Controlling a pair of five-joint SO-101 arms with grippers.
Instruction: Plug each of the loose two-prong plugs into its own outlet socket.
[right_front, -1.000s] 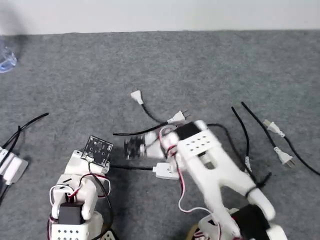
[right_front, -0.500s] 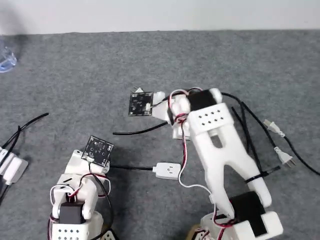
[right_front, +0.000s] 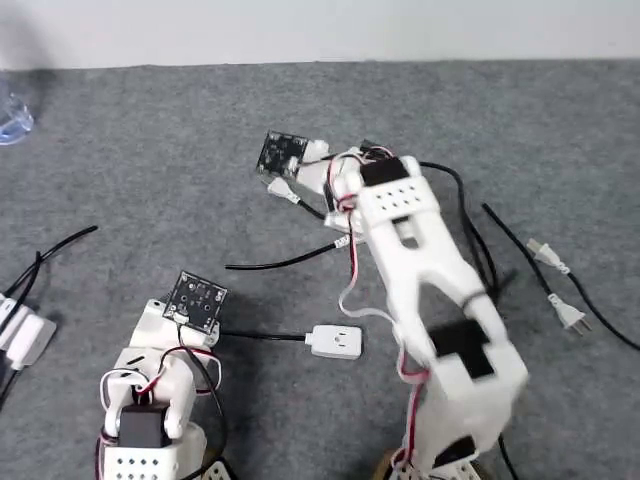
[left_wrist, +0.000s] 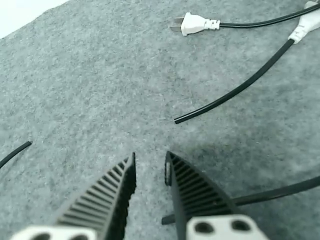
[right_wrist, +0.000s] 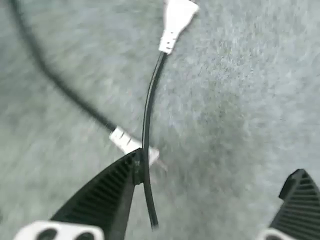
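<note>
A white two-prong plug (right_front: 279, 190) lies on the grey mat at the far centre, on a black cord. My right gripper (right_front: 305, 178) hangs just above and beside it. In the right wrist view this gripper (right_wrist: 215, 187) is wide open and holds nothing. One plug (right_wrist: 178, 13) lies ahead of it, and a second plug (right_wrist: 133, 145) sits by the tip of one finger (right_wrist: 112, 197). A white outlet socket (right_front: 336, 341) on its cord rests near the mat's middle. My left gripper (left_wrist: 150, 162) is low at the near left with its fingers slightly apart over bare mat.
Two more plugs (right_front: 545, 254) (right_front: 571, 319) on black cords lie at the right. Loose black cord ends (right_front: 232, 267) cross the middle. More cords and a white piece (right_front: 27, 333) sit at the left edge. A plug (left_wrist: 194, 23) lies far ahead of the left gripper.
The right arm has swung from near the socket out to the far centre, stretching toward the plug there. The left arm has not moved.
</note>
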